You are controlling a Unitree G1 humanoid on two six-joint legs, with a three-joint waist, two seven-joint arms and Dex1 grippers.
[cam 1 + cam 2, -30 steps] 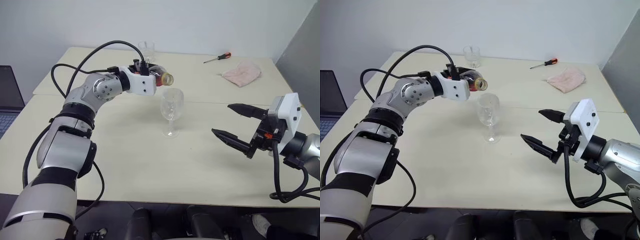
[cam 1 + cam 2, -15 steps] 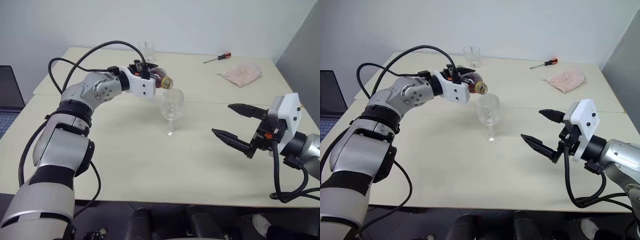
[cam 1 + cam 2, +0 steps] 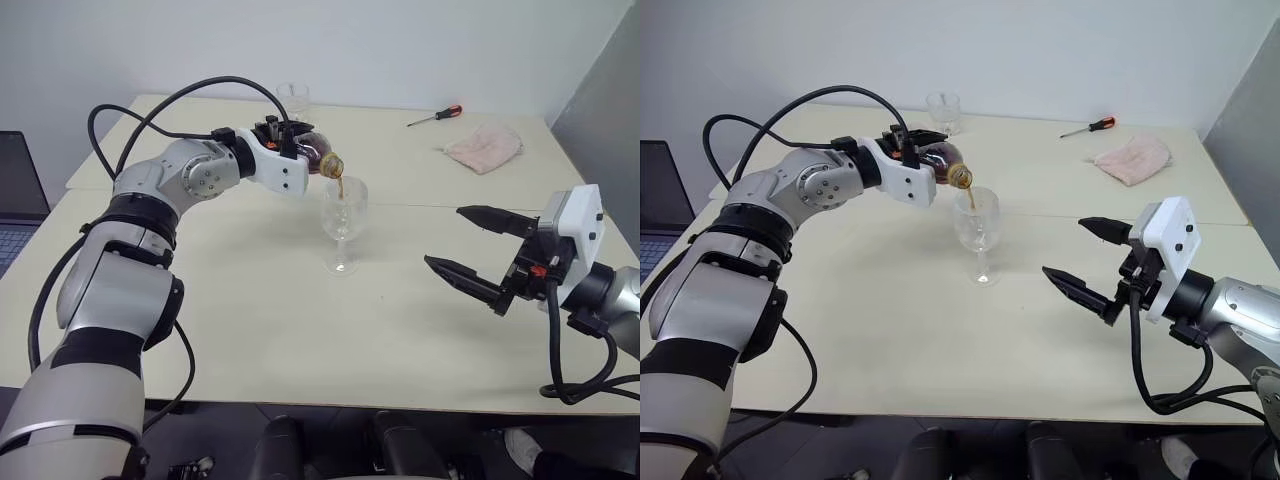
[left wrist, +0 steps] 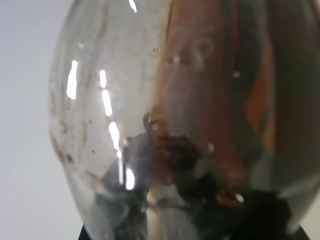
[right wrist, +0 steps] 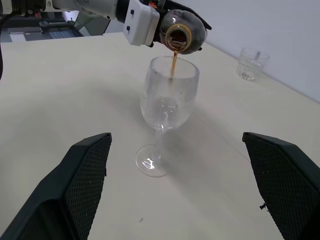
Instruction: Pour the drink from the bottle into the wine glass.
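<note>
Bottle (image 3: 318, 154) tipped further, drink (image 5: 174, 65) now streaming into wine glass (image 3: 343, 208)

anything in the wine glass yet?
A thin brown stream of drink falls from the tilted bottle into the wine glass. The bowl looks almost empty; any pooled liquid at the bottom can't be made out.
</note>
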